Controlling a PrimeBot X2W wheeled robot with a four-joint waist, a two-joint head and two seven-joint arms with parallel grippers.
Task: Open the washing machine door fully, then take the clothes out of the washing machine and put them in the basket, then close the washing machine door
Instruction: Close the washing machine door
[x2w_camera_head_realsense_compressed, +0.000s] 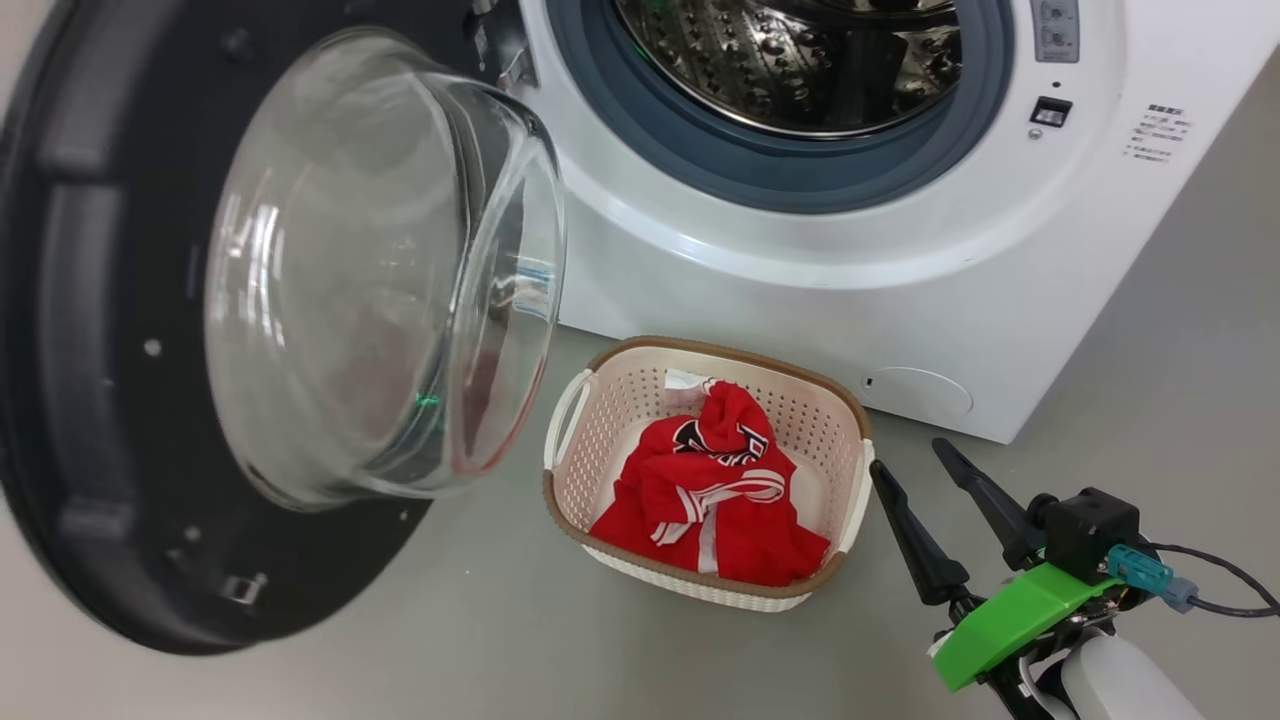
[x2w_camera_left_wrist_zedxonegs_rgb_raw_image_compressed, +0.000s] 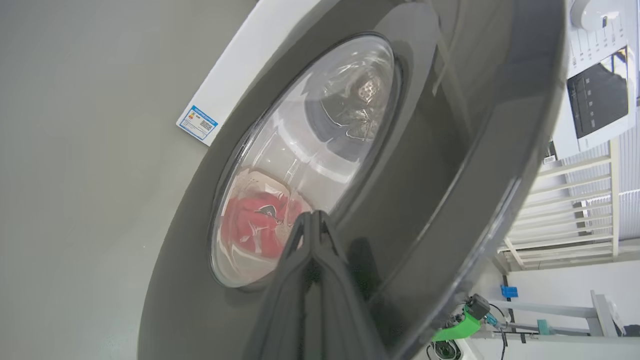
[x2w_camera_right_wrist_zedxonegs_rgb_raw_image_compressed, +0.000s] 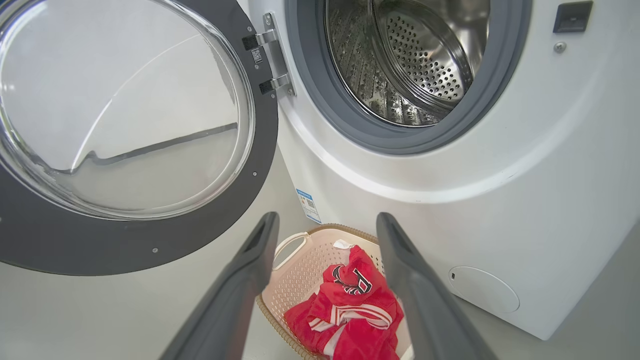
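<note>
The washing machine door (x2w_camera_head_realsense_compressed: 90, 400), standing wide on its hinge (x2w_camera_right_wrist_zedxonegs_rgb_raw_image_compressed: 267, 60) at the left of the opening, is seen closest, its bulging glass (x2w_camera_head_realsense_compressed: 380, 270) turned toward the basket (x2w_camera_head_realsense_compressed: 700, 345). The left pincer (x2w_camera_left_wrist_zedxonegs_rgb_raw_image_compressed: 312, 225), pressed fully shut with nothing in it, is pointed at the door's outer face beside the window. Whether contact is made cannot be told. From that pincer the door lies straight ahead, with the washing machine (x2w_camera_head_realsense_compressed: 800, 310) beyond it. A forward push is therefore judged to be what closing calls for, and the left arm is the nearer.

The right pincer (x2w_camera_head_realsense_compressed: 908, 458), spread wide and empty, is held low just right of the basket, well apart from the door. The clothes (x2w_camera_head_realsense_compressed: 720, 480) are heaped inside the basket on the floor (x2w_camera_head_realsense_compressed: 400, 620) before the machine. None are seen in the visible part of the drum (x2w_camera_head_realsense_compressed: 790, 60), so only the closing is judged to be left.
</note>
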